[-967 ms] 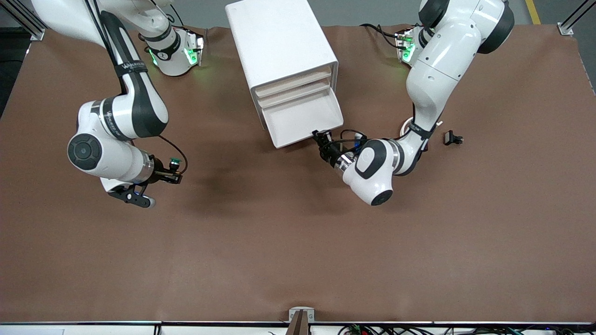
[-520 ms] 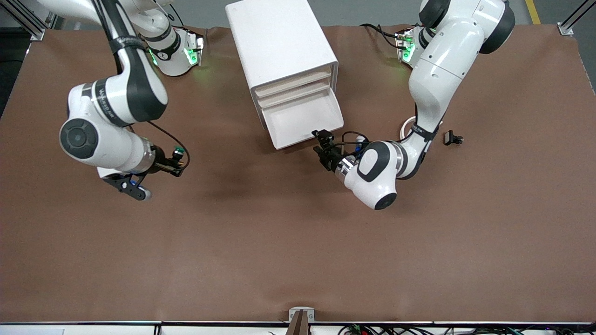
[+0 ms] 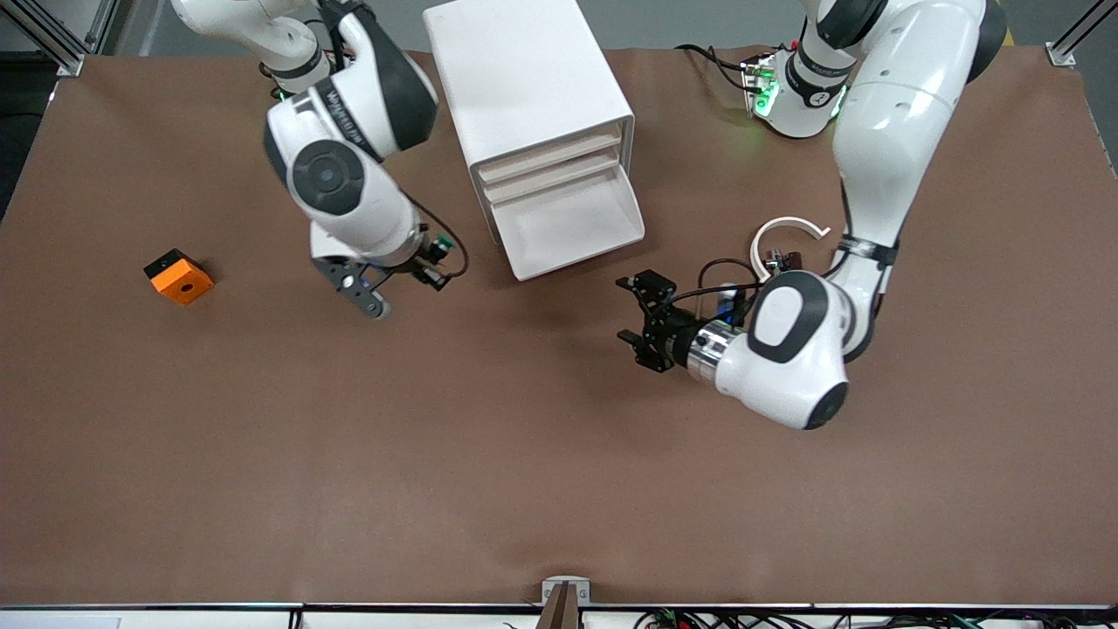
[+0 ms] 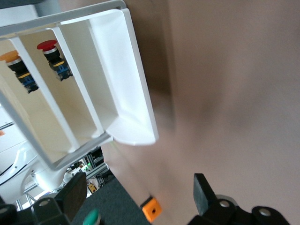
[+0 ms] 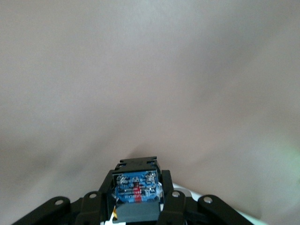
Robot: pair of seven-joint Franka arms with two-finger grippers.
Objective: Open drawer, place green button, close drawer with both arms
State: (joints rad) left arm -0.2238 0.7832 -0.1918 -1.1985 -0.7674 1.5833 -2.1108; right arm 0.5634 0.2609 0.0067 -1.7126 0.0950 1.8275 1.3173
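Nearby, an orange cube (image 3: pixel 178 277) and white ring (image 3: pixel 789 229) flank the cabinet (image 3: pixel 533 122).

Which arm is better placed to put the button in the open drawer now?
The right arm. Its tool is shut on the button, up beside the open drawer toward the right arm's end of the table. The left tool is open and holds nothing, over bare table in front of the drawer.

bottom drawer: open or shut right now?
Open. The bottom drawer is pulled out of the white cabinet, its tray bare inside; the two compartments above it are open to view, a button in each. The left gripper has let go, jaws open.
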